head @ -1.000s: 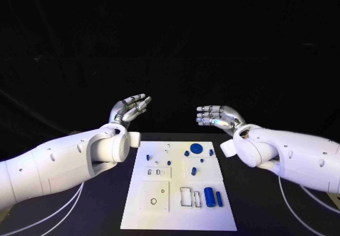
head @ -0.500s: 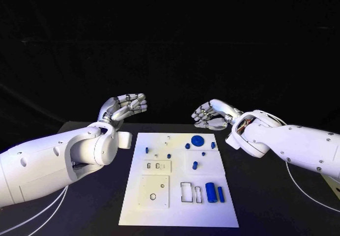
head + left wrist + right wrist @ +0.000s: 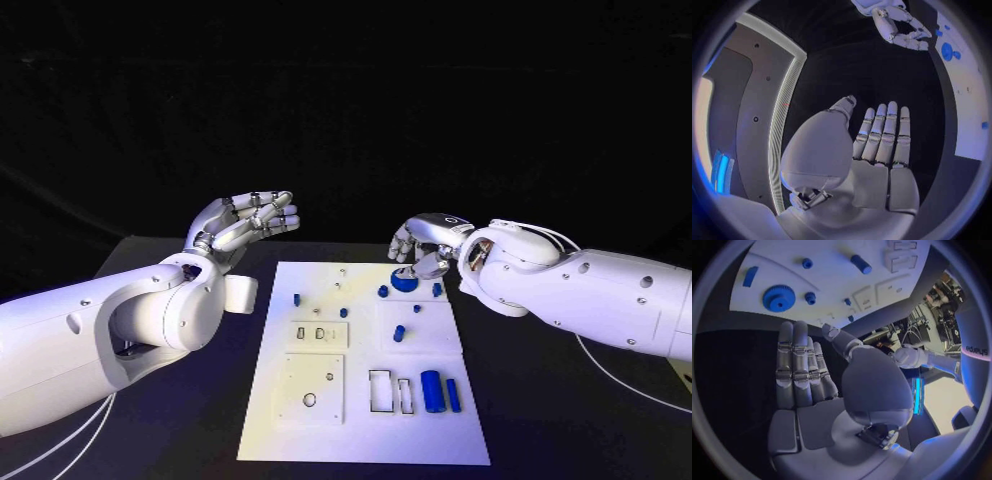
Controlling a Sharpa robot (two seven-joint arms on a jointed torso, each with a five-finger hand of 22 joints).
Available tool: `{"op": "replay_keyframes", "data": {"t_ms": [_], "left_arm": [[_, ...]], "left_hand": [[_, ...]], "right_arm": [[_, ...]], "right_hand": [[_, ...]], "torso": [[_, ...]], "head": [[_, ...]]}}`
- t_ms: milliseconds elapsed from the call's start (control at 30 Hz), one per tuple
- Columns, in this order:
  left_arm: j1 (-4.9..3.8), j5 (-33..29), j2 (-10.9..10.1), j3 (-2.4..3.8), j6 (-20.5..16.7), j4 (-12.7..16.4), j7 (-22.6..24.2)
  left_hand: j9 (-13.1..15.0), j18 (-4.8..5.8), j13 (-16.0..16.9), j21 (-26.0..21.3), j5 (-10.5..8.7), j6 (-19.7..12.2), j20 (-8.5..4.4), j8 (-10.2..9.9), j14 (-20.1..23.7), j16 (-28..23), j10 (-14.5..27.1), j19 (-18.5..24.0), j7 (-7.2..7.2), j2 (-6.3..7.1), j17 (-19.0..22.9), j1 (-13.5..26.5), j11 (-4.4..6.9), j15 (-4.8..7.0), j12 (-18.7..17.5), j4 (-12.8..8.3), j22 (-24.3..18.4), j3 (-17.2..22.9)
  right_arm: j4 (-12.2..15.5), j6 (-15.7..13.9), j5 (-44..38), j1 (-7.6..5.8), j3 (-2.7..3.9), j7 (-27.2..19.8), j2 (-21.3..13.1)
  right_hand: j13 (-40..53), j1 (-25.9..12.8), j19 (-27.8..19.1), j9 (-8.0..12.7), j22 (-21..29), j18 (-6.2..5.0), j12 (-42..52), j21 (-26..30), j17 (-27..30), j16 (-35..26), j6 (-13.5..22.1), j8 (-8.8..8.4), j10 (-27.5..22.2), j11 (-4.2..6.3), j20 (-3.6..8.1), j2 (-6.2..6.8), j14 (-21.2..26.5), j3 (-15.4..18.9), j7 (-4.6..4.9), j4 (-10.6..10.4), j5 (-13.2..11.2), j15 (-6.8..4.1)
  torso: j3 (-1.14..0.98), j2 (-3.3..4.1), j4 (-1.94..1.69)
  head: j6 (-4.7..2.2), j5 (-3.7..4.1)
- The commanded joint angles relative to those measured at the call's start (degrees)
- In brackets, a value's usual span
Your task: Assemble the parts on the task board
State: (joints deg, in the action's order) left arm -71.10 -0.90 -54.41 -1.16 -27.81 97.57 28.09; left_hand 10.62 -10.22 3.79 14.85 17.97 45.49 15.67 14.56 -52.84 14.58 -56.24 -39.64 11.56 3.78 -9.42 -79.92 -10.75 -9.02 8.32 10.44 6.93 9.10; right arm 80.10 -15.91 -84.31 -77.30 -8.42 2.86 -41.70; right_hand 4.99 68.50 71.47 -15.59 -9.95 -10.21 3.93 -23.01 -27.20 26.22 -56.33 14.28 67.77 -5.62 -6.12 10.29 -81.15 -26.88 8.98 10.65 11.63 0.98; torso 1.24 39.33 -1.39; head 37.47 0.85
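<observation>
Task board (image 3: 361,420) lies flat mid-table on the black table (image 3: 577,420), long side running away from the robot. Blue parts on it: a round gear (image 3: 405,284) at the far right, small pegs near it (image 3: 382,292), a short cylinder (image 3: 400,334) mid-board, a fat cylinder (image 3: 431,388) and a thin bar (image 3: 453,394) at the near right beside two rectangular slots (image 3: 379,391). Left half carries raised white blocks with cutouts (image 3: 320,334).

Right hand (image 3: 423,246) hangs over the board's far right corner, fingers pointing down just above the gear; contact can't be told from the head view. Right wrist view shows its fingers (image 3: 797,365) straight and together, palm empty, the gear (image 3: 779,298) beyond the fingertips, apart.

Left hand (image 3: 245,222) is raised off the board's far left corner, well apart from the parts, fingers loosely curled, holding nothing; left wrist view shows them extended (image 3: 882,135), palm empty.
</observation>
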Motion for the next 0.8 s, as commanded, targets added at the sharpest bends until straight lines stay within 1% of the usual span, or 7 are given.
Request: {"op": "replay_keyframes", "data": {"t_ms": [33,100,200,267,300,500,800], "left_arm": [[-0.19,0.42,-0.65,0.15,2.58,1.34,0.04],[-0.26,0.41,-1.01,0.2,2.72,1.92,0.09],[-0.45,0.31,-1.39,0.26,2.75,2.67,0.23],[-0.54,0.27,-1.51,0.28,2.77,2.93,0.27],[-0.63,0.23,-1.6,0.3,2.81,3.14,0.27],[-0.89,0.05,-1.76,0.32,2.94,3.63,0.19],[-1.12,-0.42,-2.02,0.33,2.93,3.92,-0.05]], "left_hand": [[0.04,-0.37,0.04,0.24,0.14,0.28,-0.08,0.16,-0.28,0.17,-0.33,-0.32,1.25,-0.11,-0.09,-0.49,0.06,0.08,-0.25,0.24,-0.07,0.01],[0.03,-0.37,0.03,0.26,0.1,0.25,-0.09,0.13,-0.29,0.16,-0.34,-0.36,1.27,-0.08,-0.1,-0.45,0.05,0.08,-0.29,0.29,-0.08,-0.01],[0.03,-0.36,0.03,0.27,0.07,0.23,-0.09,0.11,-0.3,0.16,-0.36,-0.39,1.28,-0.06,-0.12,-0.42,0.05,0.09,-0.31,0.32,-0.08,-0.02],[0.02,-0.36,0.03,0.27,0.07,0.22,-0.1,0.11,-0.31,0.16,-0.37,-0.4,1.28,-0.06,-0.13,-0.4,0.05,0.09,-0.32,0.34,-0.08,-0.03],[0.02,-0.37,0.03,0.28,0.06,0.21,-0.1,0.1,-0.34,0.17,-0.4,-0.43,1.29,-0.05,-0.14,-0.38,0.05,0.1,-0.34,0.36,-0.09,-0.03],[0.02,-0.37,0.03,0.28,0.06,0.21,-0.1,0.1,-0.34,0.17,-0.4,-0.43,1.29,-0.05,-0.14,-0.38,0.05,0.1,-0.34,0.36,-0.09,-0.03],[0.01,-0.36,0.02,0.32,0.01,0.19,-0.13,0.07,-0.41,0.18,-0.49,-0.54,1.3,0.01,-0.19,-0.26,0.06,0.12,-0.4,0.49,-0.1,-0.08]], "right_arm": [[-0.65,3.07,-7.75,0.21,0.0,2.73,0.78],[-1.1,3.19,-8.22,0.35,-0.02,2.67,1.24],[-1.73,3.44,-8.63,0.55,-0.05,2.61,1.81],[-2.05,3.63,-8.71,0.64,-0.06,2.6,2.09],[-2.3,3.83,-8.74,0.71,-0.07,2.6,2.32],[-2.95,4.65,-8.58,0.98,-0.1,2.58,3.0],[-3.65,6.09,-8.17,1.72,-0.18,2.36,3.69]], "right_hand": [[0.24,0.1,2.37,-0.52,-1.71,-0.1,-0.21,-2.75,-3.41,3.94,-0.56,-0.47,-0.08,0.18,0.74,0.5,-2.93,0.34,0.01,-0.27,0.9,-0.45],[0.46,-0.21,3.47,-0.96,-3.95,0.07,-0.15,-5.91,-7.58,9.67,-0.48,-1.12,-1.45,0.17,0.99,0.75,-4.34,0.55,-0.06,-0.7,0.9,-0.47],[1.13,-0.01,2.84,-2.02,-8.67,0.38,0.09,-11.66,-24.3,28.86,-0.54,-2.02,-2.6,0.1,0.88,0.99,-4.68,0.76,-0.19,-1.18,1.03,-0.51],[1.42,-0.09,2.05,-2.49,-10.81,0.18,0.14,-14.11,-30.82,35.88,-0.56,-2.33,-2.93,0.07,0.97,1.11,-4.72,0.96,-0.03,-1.48,0.97,-0.32],[1.66,-0.09,2.45,-2.92,-16.74,0.71,0.12,-19.38,-34.87,40.49,-0.59,-2.58,-3.25,0.01,0.87,1.05,-5.07,1.06,0.06,-1.78,1.0,-0.24],[2.1,0.13,2.82,-3.83,-27.24,1.64,0.13,-28.38,-39.95,46.43,-0.66,-3.04,-3.49,-0.07,0.53,1.07,-5.22,0.76,0.14,-2.17,1.22,-0.15],[2.24,0.31,2.72,-4.28,-30.97,1.94,0.1,-31.56,-41.68,48.54,-0.63,-3.27,-3.62,-0.11,0.35,1.0,-5.33,0.19,0.12,-2.3,1.78,-0.09]], "torso": [[0.07,1.15,-0.37],[0.08,1.54,-0.52],[0.17,1.9,-0.69],[0.19,2.11,-0.77],[0.22,2.24,-0.84],[0.29,2.64,-1.04],[0.42,3.26,-1.24]], "head": [[-0.21,0.47],[-0.37,0.61],[-0.27,0.75],[-0.23,0.8],[-0.23,0.83],[0.0,0.85],[0.12,0.68]]}}
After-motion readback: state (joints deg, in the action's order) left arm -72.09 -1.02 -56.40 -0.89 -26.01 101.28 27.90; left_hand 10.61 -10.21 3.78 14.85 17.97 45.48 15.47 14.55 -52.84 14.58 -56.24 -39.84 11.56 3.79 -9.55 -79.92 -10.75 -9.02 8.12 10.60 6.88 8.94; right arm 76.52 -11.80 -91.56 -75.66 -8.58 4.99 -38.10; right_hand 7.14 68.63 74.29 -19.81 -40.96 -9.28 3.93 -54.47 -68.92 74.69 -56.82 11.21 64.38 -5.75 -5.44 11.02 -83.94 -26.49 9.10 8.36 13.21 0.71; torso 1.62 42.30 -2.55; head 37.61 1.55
